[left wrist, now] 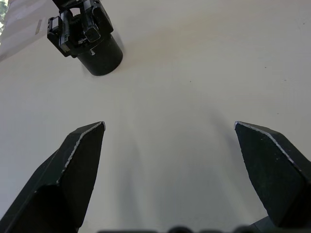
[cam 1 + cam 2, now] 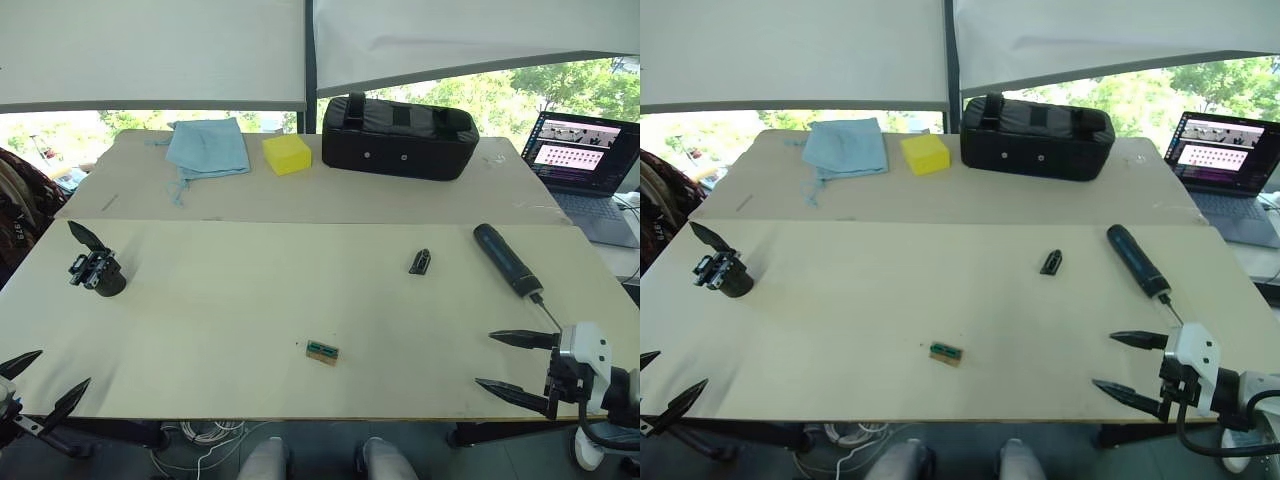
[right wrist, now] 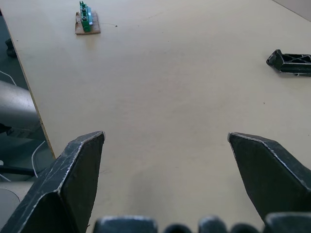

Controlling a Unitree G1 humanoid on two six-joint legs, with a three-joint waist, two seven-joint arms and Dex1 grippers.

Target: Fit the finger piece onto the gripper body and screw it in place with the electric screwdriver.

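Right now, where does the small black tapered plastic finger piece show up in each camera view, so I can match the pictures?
Left eye view: finger piece right of centre on the table, left of the dark pen-shaped electric screwdriver.
Right eye view: same spot, left of the screwdriver.
Left wrist view: not in it.
Right wrist view: at the picture's edge.
Shared landmark: small green-and-brown block.

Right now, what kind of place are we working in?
Probably a lab or office workbench by a window. A pale table holds the parts of the job, an open laptop runs on a desk to the right, and a black zipped bag sits beneath drawn blinds with trees outside.
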